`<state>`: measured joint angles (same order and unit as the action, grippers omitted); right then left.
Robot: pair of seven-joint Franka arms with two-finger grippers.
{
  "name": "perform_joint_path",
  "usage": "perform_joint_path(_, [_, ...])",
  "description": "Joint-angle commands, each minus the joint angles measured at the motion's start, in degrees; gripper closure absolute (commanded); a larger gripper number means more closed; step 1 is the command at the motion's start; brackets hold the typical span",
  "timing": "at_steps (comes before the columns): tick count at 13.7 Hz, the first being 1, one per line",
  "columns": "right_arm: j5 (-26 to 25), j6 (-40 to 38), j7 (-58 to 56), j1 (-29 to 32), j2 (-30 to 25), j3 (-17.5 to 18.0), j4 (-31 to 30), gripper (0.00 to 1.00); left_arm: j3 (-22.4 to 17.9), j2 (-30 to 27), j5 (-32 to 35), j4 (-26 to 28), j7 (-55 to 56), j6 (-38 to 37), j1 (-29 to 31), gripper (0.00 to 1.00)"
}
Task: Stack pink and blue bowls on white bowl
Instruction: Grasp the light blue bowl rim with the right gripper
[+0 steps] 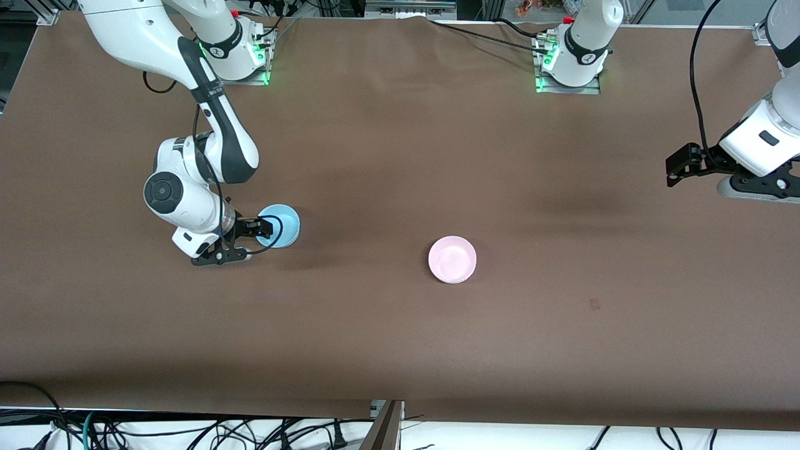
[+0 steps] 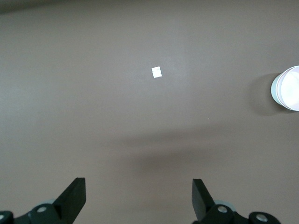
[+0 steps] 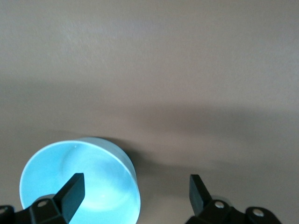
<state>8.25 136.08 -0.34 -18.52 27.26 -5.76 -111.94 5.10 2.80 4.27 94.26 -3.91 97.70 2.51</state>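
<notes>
Pink bowl on desk mid, nearest front cam; looks stacked on white one, can't confirm. Blue bowl farther, toward right arm's end. Right claw spread wide, straddling blue bowl rim, one finger over its inside. Left claw spread, empty, over desk at left arm's end, waiting.

Two bowls on one brown bench, one pink bowl, one blue bowl toward the right arm's end from the pink bowl, one small square tag toward the left arm's end from the pink bowl, two robot arms, one right arm, one left arm.
</notes>
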Motion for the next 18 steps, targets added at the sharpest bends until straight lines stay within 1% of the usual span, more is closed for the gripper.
perform_joint_path(1, [0.19, -0.64, 0.25, -0.2, -2.04, 0.22, -3.54, 0.03, 0.87, -0.69, -0.58, 0.31, -1.1, 0.3, -0.75, 0.0])
perform_joint_path(2, [0.19, -0.64, 0.25, -0.28, -2.04, 0.22, -3.9, 0.07, 1.13, -0.43, -0.58, -0.39, -1.09, 0.39, -0.76, 0.0])
perform_joint_path(3, [0.19, -0.72, 0.43, -0.28, -2.04, 0.48, -3.9, 0.14, 1.31, 0.1, -0.58, -0.66, -1.18, 0.39, -0.76, 0.0])
perform_joint_path(4, [0.19, -0.73, 0.43, -0.28, -2.04, 0.49, -3.9, 0.23, 1.4, 0.19, -0.58, -0.75, -1.18, 0.56, -0.84, 0.0])
perform_joint_path(5, [0.27, -0.73, 0.52, -0.37, -1.95, 0.57, -3.9, 0.3, 1.4, 0.19, -0.5, -0.84, -1.18, 0.65, -0.84, 0.0])
perform_joint_path(7, [0.36, -0.73, 0.6, -0.55, -1.78, 0.58, -3.9, 0.49, 1.4, 0.19, -0.58, -0.75, -1.44, 0.47, -0.76, 0.0])
perform_joint_path(8, [0.36, -0.81, 0.61, -0.55, -1.77, 0.58, -3.9, 0.56, 1.4, 0.11, -0.5, -0.75, -1.36, 0.39, -0.76, 0.0])
perform_joint_path(9, [0.45, -0.9, 0.61, -0.55, -1.86, 0.58, -3.82, 0.62, 1.4, 0.1, -0.5, -0.75, -1.36, 0.3, -0.76, 0.0])
perform_joint_path(12, [0.54, -1.87, 3.15, -1.87, -1.69, 0.58, -3.55, 0.84, 1.4, 0.19, -0.5, -0.84, -1.27, 0.39, -0.76, 0.0])
perform_joint_path(13, [0.54, -1.87, 3.24, -1.95, -1.51, 0.49, -3.46, 0.95, 1.4, 0.19, -0.5, -0.84, -1.27, 0.39, -0.76, 0.0])
perform_joint_path(14, [0.54, -1.87, 3.16, -1.95, -1.34, 0.49, -3.11, 1.0, 1.4, 0.19, -0.5, -0.84, -1.27, 0.39, -0.76, 0.0])
perform_joint_path(16, [0.97, -1.96, 4.72, -2.22, -1.25, 0.57, -2.67, 1.0, 1.4, 0.19, -0.41, -0.84, -1.27, 0.39, -0.76, 0.0])
perform_joint_path(18, [0.98, -2.13, 8.94, -2.22, -1.25, 0.58, -0.49, 1.0, 1.4, 0.19, -0.41, -0.84, -1.18, 0.39, -0.76, 0.0])
